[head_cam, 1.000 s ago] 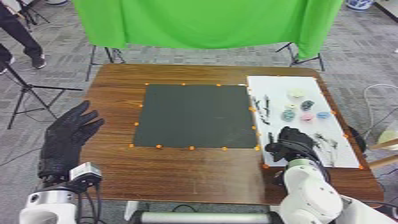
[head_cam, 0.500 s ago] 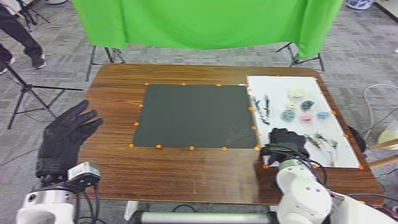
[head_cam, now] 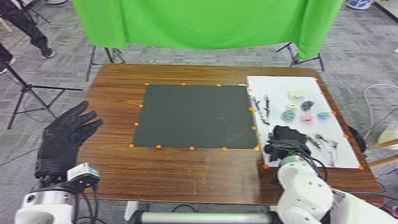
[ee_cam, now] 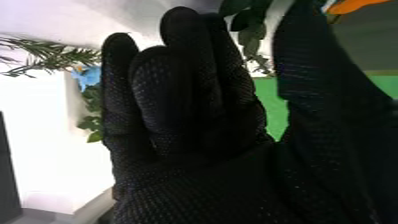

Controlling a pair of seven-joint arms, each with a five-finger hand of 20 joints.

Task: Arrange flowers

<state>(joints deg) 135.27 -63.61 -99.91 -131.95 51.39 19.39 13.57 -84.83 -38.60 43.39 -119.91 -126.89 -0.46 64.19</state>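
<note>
A dark mat point(head_cam: 195, 116) lies on the table point(head_cam: 195, 172), left of the white board point(head_cam: 280, 84). The flowers point(head_cam: 306, 117) lie on the board, beyond the right hand point(head_cam: 286, 142), whose fingers are curled and empty; sprigs point(head_cam: 330, 143) lie just right of it. The left hand point(head_cam: 64, 142), fingers loosely spread, is at the table's left edge. The right glove partly hides the board.

The head view is evenly bright; white glare washes the wrist view.
</note>
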